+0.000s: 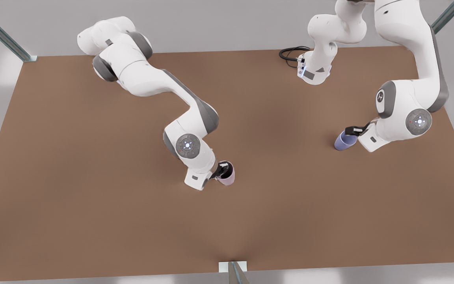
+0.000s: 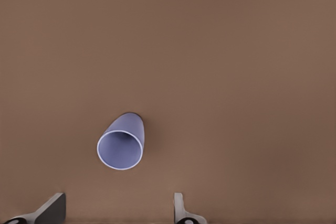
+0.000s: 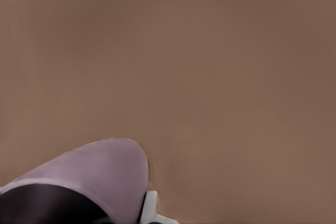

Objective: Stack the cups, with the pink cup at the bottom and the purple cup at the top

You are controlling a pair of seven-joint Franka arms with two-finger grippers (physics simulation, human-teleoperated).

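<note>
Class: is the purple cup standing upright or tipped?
Upright on the table: the purple cup shows its open rim facing up.

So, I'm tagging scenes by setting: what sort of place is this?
Likely a simulated lab workbench: a bare brown table, metal frame posts at its edges, and just two cups, the pink cup and the purple cup.
</note>
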